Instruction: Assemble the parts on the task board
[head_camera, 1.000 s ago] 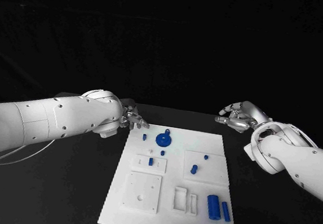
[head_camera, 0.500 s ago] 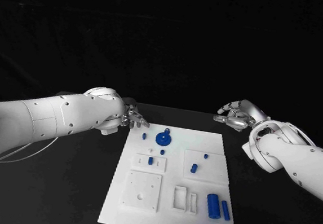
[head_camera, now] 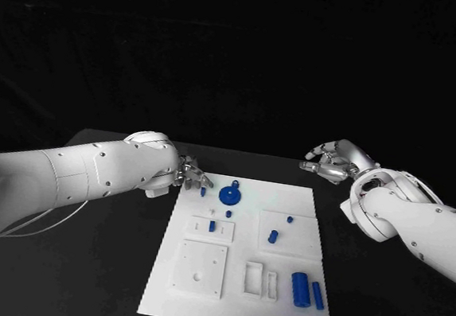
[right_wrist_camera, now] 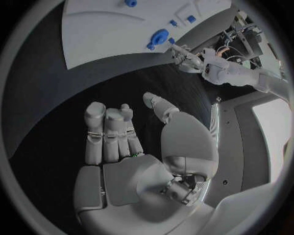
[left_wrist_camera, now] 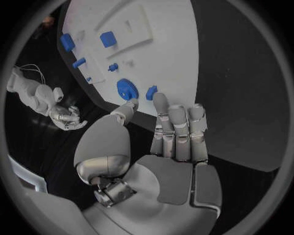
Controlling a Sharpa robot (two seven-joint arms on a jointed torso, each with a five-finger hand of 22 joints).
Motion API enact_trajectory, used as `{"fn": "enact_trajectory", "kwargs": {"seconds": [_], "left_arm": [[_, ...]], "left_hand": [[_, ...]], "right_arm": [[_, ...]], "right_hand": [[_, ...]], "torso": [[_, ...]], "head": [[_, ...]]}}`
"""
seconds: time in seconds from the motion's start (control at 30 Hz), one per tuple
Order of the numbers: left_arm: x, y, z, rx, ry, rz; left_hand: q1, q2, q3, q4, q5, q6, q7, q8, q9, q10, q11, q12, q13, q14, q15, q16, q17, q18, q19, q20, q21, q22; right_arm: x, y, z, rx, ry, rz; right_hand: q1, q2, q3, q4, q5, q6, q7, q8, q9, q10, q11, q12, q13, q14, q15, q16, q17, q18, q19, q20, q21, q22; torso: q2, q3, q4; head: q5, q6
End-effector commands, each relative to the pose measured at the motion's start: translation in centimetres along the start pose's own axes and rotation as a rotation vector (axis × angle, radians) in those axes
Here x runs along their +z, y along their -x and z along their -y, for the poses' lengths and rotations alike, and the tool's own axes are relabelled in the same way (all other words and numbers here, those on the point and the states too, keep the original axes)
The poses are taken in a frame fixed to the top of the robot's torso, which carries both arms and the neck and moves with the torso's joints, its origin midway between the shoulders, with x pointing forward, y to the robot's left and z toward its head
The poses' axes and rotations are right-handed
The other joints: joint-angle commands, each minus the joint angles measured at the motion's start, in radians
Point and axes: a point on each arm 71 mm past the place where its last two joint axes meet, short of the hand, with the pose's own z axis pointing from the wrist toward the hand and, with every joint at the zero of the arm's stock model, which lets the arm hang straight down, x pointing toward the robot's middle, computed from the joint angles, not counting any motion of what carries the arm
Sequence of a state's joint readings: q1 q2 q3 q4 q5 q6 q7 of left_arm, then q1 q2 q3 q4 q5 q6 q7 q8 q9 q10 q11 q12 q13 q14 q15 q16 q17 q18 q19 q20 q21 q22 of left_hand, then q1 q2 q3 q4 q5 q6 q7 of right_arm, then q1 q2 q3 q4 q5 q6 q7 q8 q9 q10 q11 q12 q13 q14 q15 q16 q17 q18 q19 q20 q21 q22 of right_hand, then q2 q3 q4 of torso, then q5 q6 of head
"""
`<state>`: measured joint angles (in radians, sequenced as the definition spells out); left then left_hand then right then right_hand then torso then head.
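I see the task board [head_camera: 281,311] lying lengthwise away from me, its long axis running from near edge to far. My left hand [head_camera: 189,173] hovers at the board's far left corner, fingers apart and holding nothing, just beside a small blue part [head_camera: 204,191] and the round blue gear [head_camera: 230,197]. My right hand [head_camera: 333,162] hangs beyond the far right corner, empty, fingers loosely spread, over bare black table [head_camera: 391,311].

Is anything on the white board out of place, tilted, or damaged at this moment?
Nothing stands out. The task board lies flat and looks undamaged, and its blue parts, such as the gear, rest on it. No piece shows on the bare table.
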<state>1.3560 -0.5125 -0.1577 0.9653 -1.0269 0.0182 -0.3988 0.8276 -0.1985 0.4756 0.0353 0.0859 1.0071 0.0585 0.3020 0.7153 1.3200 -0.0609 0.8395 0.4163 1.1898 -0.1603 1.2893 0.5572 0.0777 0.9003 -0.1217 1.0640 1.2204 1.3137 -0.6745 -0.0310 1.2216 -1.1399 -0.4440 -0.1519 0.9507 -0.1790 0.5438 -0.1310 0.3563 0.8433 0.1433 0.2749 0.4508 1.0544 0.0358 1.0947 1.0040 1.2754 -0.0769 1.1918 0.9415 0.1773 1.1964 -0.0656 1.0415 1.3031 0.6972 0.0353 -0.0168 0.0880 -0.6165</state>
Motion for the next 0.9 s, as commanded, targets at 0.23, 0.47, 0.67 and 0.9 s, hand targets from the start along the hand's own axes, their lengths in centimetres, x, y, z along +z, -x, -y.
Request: {"fn": "enact_trajectory", "kwargs": {"seconds": [0.23,0.47,0.67,0.9], "left_arm": [[0.23,-0.55,-0.11,-0.009,-0.014,-0.038],[0.33,-1.03,0.1,-0.02,-0.018,-0.06],[0.43,-1.06,-0.27,-0.061,-0.01,-0.079],[0.58,-0.94,-0.38,-0.08,-0.006,-0.08]], "left_hand": [[0.001,0.018,-0.014,-0.001,0.0,-0.002,0.0,0.0,0.001,-0.001,0.007,-0.001,0.001,-0.007,0.001,-0.001,0.002,-0.011,-0.011,-0.124,-0.004,0.003],[0.007,0.031,-0.025,-0.006,0.002,-0.001,0.0,0.0,0.001,-0.002,0.007,0.0,0.002,-0.008,0.001,0.0,0.004,-0.011,-0.013,-0.124,-0.004,0.005],[0.02,0.054,-0.04,-0.02,0.005,0.001,0.0,0.0,0.001,-0.002,0.007,0.0,0.002,-0.01,0.0,0.001,0.005,-0.011,-0.015,-0.124,-0.004,0.008],[0.036,0.091,-0.057,-0.041,0.007,0.001,0.001,-0.003,-0.001,-0.003,0.007,0.0,0.003,-0.011,0.001,0.001,0.006,-0.013,-0.017,-0.124,-0.006,0.011]], "right_arm": [[0.01,-0.13,-0.18,-0.002,0.013,-0.009],[0.04,-0.17,-0.24,-0.002,0.014,-0.01],[0.05,-0.19,-0.24,-0.002,0.014,-0.01],[0.07,-0.23,-0.3,-0.002,0.015,-0.011]], "right_hand": [[0.01,0.002,-0.002,0.002,0.003,0.0,0.005,-0.005,-0.001,-0.001,-0.003,0.006,-0.002,0.006,-0.001,-0.003,-0.001,0.085,0.006,-0.002,-0.004,0.002],[0.01,0.002,-0.002,0.002,0.003,0.0,0.005,-0.005,-0.001,-0.001,-0.003,0.006,-0.002,0.006,-0.001,-0.003,-0.001,0.085,0.006,-0.002,-0.004,0.002],[0.01,0.003,-0.002,0.002,0.003,0.0,0.005,-0.005,-0.001,-0.001,-0.003,0.006,-0.002,0.006,-0.001,-0.003,-0.001,0.085,0.006,-0.002,-0.005,0.002],[0.011,0.003,-0.002,0.002,0.003,0.0,0.005,-0.005,-0.001,-0.001,-0.003,0.007,-0.003,0.006,-0.001,-0.003,-0.001,0.085,0.006,-0.002,-0.005,0.002]], "torso": [[0.0,0.0,0.0017],[-0.001,-0.0006,0.0012],[-0.002,0.0003,0.0008],[-0.002,0.0001,0.0008]], "head": [[-0.002,-0.005],[-0.002,-0.007],[-0.001,-0.008],[-0.002,-0.008]]}}
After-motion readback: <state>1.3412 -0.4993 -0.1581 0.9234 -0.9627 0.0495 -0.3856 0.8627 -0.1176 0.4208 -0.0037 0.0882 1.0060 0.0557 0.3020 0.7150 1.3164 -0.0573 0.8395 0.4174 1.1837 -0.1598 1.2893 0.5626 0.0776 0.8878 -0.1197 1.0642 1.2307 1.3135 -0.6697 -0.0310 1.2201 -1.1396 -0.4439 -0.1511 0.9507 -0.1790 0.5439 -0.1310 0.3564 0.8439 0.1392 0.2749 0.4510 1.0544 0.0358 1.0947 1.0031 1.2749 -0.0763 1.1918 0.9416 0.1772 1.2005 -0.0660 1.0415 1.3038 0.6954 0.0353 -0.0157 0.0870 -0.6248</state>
